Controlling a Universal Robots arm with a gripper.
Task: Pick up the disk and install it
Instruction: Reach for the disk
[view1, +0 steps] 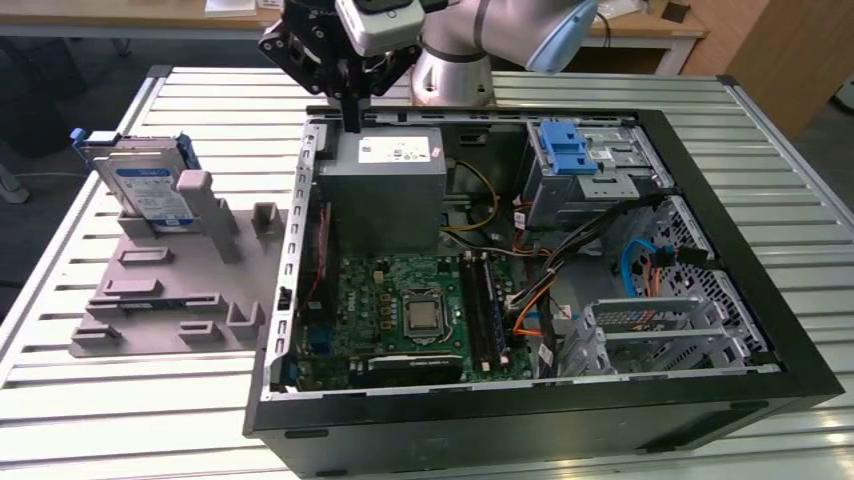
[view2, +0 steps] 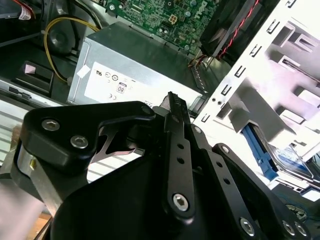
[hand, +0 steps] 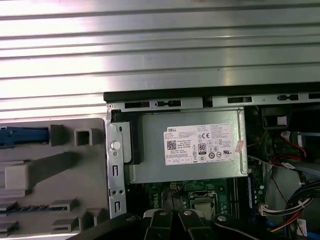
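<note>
One open computer case (view1: 534, 420) lies on slatted metal surface (view1: 80, 420), its dark wall nearest in exterior view. Motherboard (view1: 400, 310) next inside. Grey fixture (view1: 160, 300) just beside case, on exterior view's left. Disk (view1: 144, 190) stands upright at fixture's far end, blue carrier around it, untouched. Grey power supply (view1: 380, 190) at case's far end, white sticker up. Tool (view1: 351, 118) hangs above power supply's far edge, fingers pressed together, nothing between them, well apart from disk. Blue latch strip (view1: 567, 150) on drive cage, exterior view's right.
</note>
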